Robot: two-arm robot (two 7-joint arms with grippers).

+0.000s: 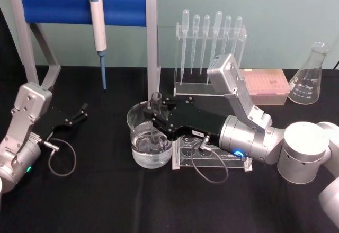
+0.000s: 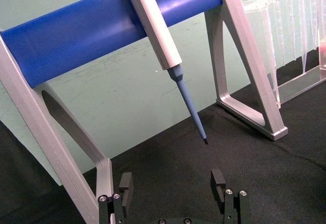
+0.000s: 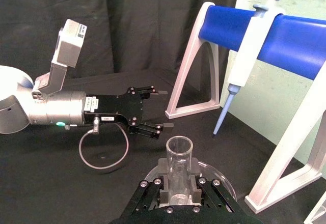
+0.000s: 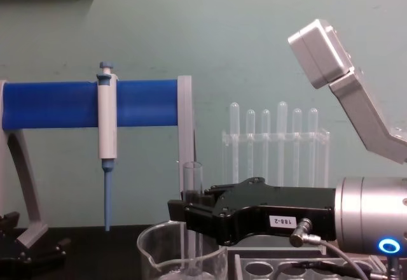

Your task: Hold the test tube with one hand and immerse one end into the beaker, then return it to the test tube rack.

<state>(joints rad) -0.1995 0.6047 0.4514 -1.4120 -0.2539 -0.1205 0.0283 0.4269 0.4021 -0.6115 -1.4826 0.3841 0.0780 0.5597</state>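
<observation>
Right claw (image 1: 157, 117): clamped on the test tube (image 1: 155, 106), reaching in from the robot's right, right over the beaker (image 1: 139, 117).
Test tube: upright, long axis vertical, open rim above the claw, lower end down inside the beaker; the head view puts it into the water, by the look of it.
Beaker: on the black bench (image 1: 95, 190), just left of the clear rack (image 1: 183, 149).
Key relation: the tube sits straight above the beaker floor, so the way out is likely straight up along that axis, then right toward the rack.
Left claw (image 1: 82, 111): spread open, parked well to the left, holding nothing.
</observation>
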